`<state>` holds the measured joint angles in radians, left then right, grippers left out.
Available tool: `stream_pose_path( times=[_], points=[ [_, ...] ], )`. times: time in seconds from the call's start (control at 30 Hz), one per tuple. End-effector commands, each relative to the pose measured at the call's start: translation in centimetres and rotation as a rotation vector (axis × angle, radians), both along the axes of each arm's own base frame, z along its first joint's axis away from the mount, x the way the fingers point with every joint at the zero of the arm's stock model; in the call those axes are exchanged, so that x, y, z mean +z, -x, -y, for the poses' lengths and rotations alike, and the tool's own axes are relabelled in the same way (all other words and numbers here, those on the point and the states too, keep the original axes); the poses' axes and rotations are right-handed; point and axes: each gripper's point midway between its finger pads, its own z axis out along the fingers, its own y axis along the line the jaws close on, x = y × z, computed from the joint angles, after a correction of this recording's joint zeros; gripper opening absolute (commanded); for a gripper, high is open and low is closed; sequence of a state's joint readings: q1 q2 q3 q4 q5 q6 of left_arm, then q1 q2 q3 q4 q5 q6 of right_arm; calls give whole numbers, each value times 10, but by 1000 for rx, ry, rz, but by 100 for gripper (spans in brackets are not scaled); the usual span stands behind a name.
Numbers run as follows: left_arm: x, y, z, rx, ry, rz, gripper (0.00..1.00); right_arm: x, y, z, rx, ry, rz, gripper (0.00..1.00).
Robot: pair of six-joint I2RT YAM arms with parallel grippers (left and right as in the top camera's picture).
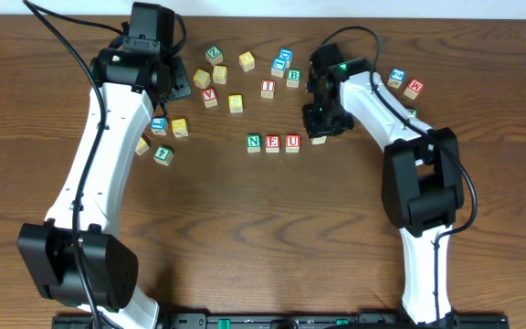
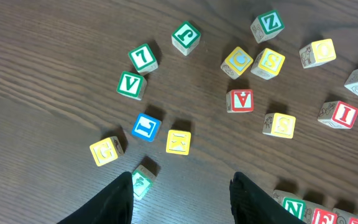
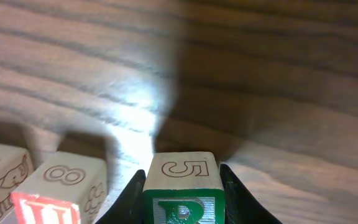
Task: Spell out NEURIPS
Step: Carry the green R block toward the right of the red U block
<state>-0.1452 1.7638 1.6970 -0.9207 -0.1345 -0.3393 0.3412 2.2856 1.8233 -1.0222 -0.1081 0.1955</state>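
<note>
A row of cubes reading N, E and U lies mid-table. Just right of the U, my right gripper is shut on the green R cube, which has a 5 on its far face. There is a small gap between it and the red U cube. I cannot tell whether the R rests on the wood. The red I cube lies behind the row, and it also shows in the left wrist view as the I cube. My left gripper hangs open and empty over the left cluster, with the N cube to its right.
Loose cubes lie scattered across the back: a green B, a red A, several yellow ones near the left arm, and a blue and a red one at the far right. A green picture cube sits by my left finger.
</note>
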Motion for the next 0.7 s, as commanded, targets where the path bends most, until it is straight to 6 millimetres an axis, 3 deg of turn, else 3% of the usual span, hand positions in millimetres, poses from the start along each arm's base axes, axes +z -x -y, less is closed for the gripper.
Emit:
stream_pose_path(
  times=[0.0, 0.47, 0.67],
  points=[
    [5, 0, -5, 8, -16, 10, 49, 23, -2, -13, -2, -21, 43, 16],
    [5, 0, -5, 7, -16, 9, 50, 23, 9, -24, -16, -10, 17, 18],
    [5, 0, -5, 7, -16, 9, 50, 23, 11, -23, -16, -7, 11, 25]
  ],
)
